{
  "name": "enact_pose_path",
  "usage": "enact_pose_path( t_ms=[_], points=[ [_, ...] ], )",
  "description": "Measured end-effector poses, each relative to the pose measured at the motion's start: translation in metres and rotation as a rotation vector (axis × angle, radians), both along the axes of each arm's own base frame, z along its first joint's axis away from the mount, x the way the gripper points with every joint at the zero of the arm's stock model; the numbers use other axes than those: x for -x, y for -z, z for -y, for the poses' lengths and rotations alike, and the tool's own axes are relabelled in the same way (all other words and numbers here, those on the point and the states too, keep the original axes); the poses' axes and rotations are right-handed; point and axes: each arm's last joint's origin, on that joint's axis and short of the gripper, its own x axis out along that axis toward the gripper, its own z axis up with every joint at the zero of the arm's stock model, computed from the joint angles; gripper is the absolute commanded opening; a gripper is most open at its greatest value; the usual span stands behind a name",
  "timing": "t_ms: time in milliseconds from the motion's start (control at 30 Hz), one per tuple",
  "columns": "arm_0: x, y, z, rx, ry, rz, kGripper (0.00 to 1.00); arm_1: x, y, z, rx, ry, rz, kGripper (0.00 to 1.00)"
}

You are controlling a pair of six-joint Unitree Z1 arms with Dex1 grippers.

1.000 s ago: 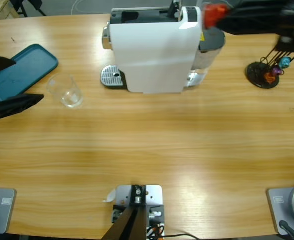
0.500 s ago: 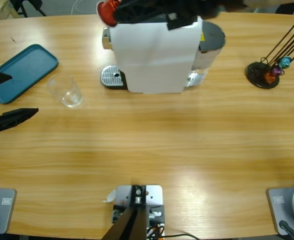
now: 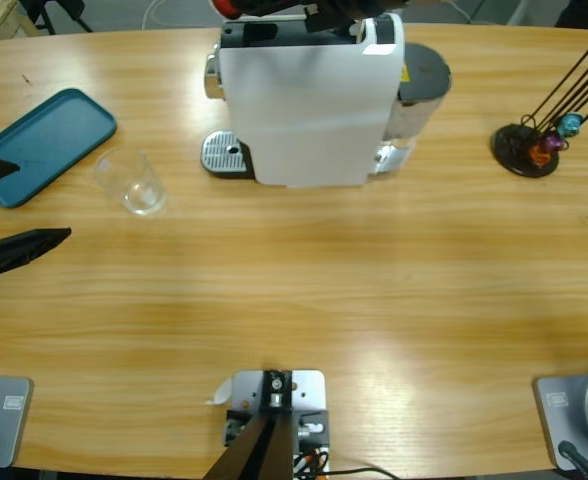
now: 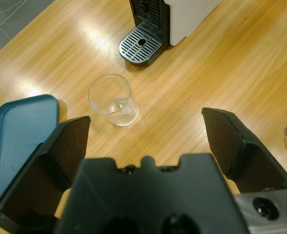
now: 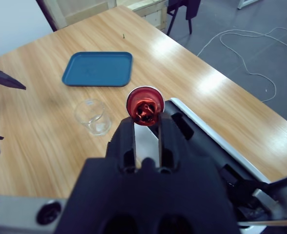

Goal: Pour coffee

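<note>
Red capsule (image 5: 144, 108) sat pinched at the tip of the right claw (image 5: 146, 127), whose jaws were nearly closed around it. In the right wrist view it was poised above the dark top of the white coffee machine (image 3: 304, 105); in the high view it showed at the top edge of the frame, upper left of the machine. This position was probably chosen to bring the capsule over the loading slot, since brewing must come before any pouring.

Left claw (image 4: 146, 146) stood wide open and held nothing. In the left wrist view its jaws framed the clear glass (image 4: 112, 100), which lay well ahead of them, untouched; the open stance likely prepared a grasp of the glass to carry it to the drip tray (image 4: 141, 45).

The glass stood upright on the wooden surface (image 3: 304, 290), left of the machine, between the drip tray and the blue tray (image 3: 46, 145), near to both but touching neither. No coffee could be made out in the glass or elsewhere.

At the right of the high view, a black capsule stand (image 3: 534, 145) carried a few coloured capsules, well apart from the action. Nothing lay between the left claw and the glass. The blue tray, just beside the claw's jaws in the high view, could be clipped on a careless approach.
</note>
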Motion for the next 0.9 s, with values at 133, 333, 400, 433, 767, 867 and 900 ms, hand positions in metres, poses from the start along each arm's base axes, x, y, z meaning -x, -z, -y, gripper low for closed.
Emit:
enact_pose_path(
  t_ms=[133,333,400,433,767,867,900],
  points=[
    [0.001,0.0,-0.001,0.004,0.0,0.003,1.0,-0.002,0.003,-0.001,0.009,0.01,-0.004,0.092],
    [0.001,0.0,-0.001,0.002,-0.001,0.002,1.0,-0.006,0.011,-0.006,0.017,0.015,-0.02,0.09],
    [0.0,0.0,-0.002,0.0,-0.01,0.006,1.0,-0.008,0.013,-0.007,0.019,0.018,-0.024,0.091],
    [0.0,0.0,-0.002,-0.001,-0.017,0.009,1.0,-0.009,0.015,-0.008,0.021,0.02,-0.026,0.091],
    [0.001,0.002,-0.003,-0.004,-0.031,0.007,1.0,-0.012,0.018,-0.007,0.023,0.04,-0.034,0.092],
    [0.001,0.002,-0.003,-0.004,-0.031,0.007,1.0,-0.013,0.018,-0.006,0.023,0.042,-0.034,0.094],
    [0.001,0.002,-0.003,-0.004,-0.031,0.006,1.0,-0.013,0.018,-0.006,0.024,0.042,-0.034,0.094]
  ],
)
